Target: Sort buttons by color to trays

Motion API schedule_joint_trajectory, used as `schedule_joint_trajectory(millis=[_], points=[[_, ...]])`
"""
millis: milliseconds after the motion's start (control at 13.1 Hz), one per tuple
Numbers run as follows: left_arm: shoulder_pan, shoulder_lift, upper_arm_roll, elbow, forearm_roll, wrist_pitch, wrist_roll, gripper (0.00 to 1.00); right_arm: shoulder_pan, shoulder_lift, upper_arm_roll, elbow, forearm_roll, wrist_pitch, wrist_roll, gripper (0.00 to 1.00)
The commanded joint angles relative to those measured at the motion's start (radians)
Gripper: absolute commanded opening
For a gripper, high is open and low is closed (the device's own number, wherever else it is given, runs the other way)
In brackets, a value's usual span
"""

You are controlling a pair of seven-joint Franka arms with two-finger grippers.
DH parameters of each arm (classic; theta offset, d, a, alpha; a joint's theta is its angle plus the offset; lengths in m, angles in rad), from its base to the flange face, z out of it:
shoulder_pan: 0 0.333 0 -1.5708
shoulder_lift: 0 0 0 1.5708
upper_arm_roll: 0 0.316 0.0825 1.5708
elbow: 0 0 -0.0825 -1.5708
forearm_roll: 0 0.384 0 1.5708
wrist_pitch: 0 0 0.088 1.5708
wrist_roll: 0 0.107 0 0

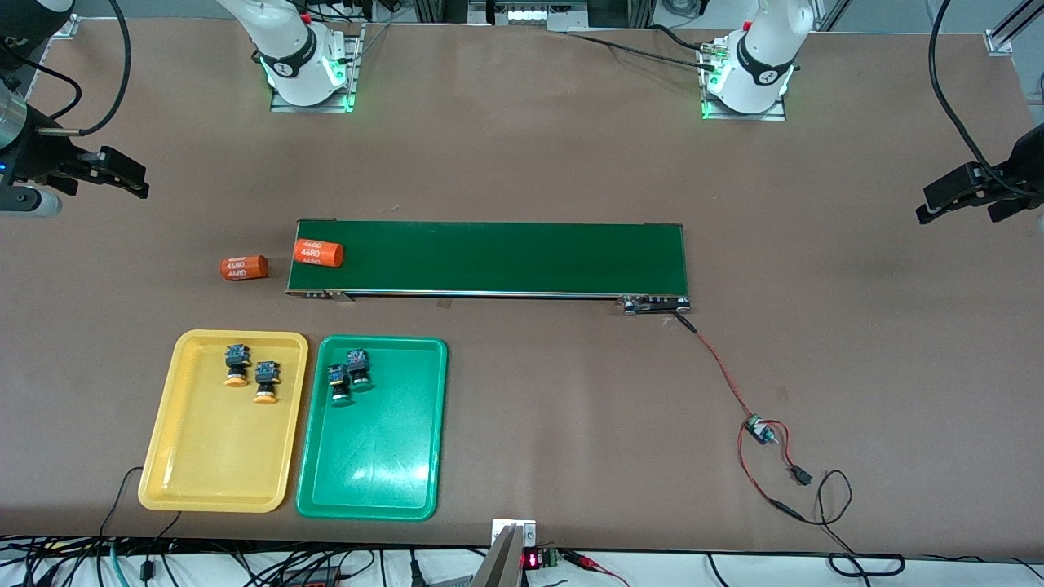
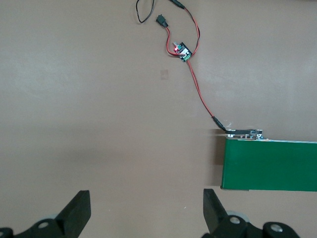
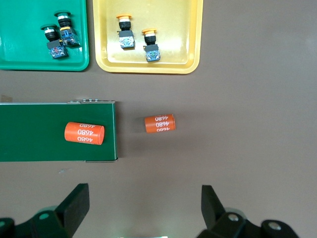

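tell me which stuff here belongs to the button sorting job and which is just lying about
Part of the job:
- two yellow-capped buttons, in the yellow tray
- two green-capped buttons, in the green tray

Just lying about:
- orange cylinder on the conveyor belt
- orange cylinder on the table
- small circuit board with its wires

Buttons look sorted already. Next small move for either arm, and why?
Probably none beyond holding position. Both yellow-capped buttons lie in the yellow tray, both green-capped buttons in the green tray. No button shows elsewhere. The left tool is open over bare table at the conveyor's end; the right tool is open over table by the orange cylinders. I'd treat the sort as done.
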Motion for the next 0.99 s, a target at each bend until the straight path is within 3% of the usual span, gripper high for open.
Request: schedule_joint_trajectory(millis=[0, 229, 916], points=[[0.004, 0.004, 0.001, 0.011, 0.007, -0.002, 0.02, 1.0, 0.004, 0.009, -0.001, 0.023, 0.011, -0.014, 0.002, 1.0], [0.004, 0.004, 0.001, 0.012, 0.01, -0.002, 0.021, 1.0, 0.004, 0.009, -0.002, 0.022, 0.076, 0.002, 0.002, 1.0], [0.004, 0.004, 0.001, 0.012, 0.01, -0.002, 0.021, 1.0, 0.042, 0.009, 0.002, 0.019, 0.122, 0.029, 0.015, 1.0]])
